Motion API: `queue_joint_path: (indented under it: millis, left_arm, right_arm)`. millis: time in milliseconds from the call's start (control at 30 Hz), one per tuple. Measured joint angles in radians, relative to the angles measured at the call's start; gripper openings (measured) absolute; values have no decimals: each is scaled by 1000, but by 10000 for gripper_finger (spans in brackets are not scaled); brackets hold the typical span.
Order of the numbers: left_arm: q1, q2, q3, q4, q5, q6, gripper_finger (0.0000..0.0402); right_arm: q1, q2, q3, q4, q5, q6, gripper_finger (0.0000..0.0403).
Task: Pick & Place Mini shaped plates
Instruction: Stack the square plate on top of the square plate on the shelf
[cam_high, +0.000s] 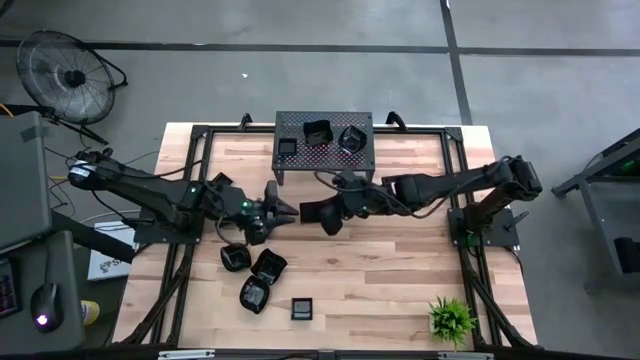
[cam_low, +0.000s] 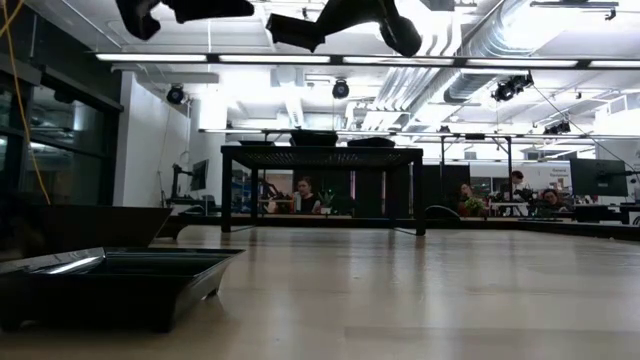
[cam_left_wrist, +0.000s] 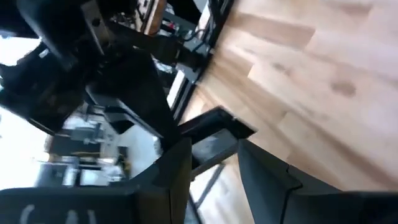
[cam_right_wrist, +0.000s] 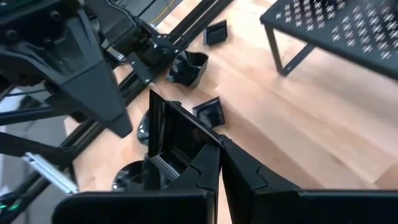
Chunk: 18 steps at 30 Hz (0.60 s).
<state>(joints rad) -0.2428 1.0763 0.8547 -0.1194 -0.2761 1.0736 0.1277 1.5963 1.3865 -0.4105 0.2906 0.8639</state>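
My right gripper (cam_high: 326, 216) hangs over the table's middle, shut on a small glossy black square plate (cam_right_wrist: 177, 138). My left gripper (cam_high: 288, 212) is open and points at that plate from the left, a short gap away; in the left wrist view the plate (cam_left_wrist: 214, 132) shows just beyond its two fingers. Several more mini plates lie flat on the wood near the left arm (cam_high: 235, 257) (cam_high: 268, 265) (cam_high: 253, 294) (cam_high: 302, 308). Three others sit on top of the perforated stand (cam_high: 323, 140). My right gripper pinches the square plate by one side wall (cam_right_wrist: 200, 163) between its two fingers (cam_right_wrist: 252, 177). The fingers reach in level from the table's right. The plate is lifted clear of the table and stands on edge, its hollow face turned sideways.
The black perforated stand stands on legs at the far middle of the table. A small green plant (cam_high: 452, 318) sits at the near right corner. One plate (cam_low: 110, 280) lies close before the low camera. Bare wood lies right of centre. People sit in the room behind.
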Motion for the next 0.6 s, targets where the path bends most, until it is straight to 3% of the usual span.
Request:
queue_joint_path:
  millis: [167, 600]
  left_arm:
    - [0, 0, 2, 4, -28, 125, 129]
    - [0, 28, 1, -8, -8, 316, 129]
  right_arm:
    - [-18, 0, 0, -4, -65, 49, 5]
    - [-17, 5, 0, -14, -97, 149, 5]
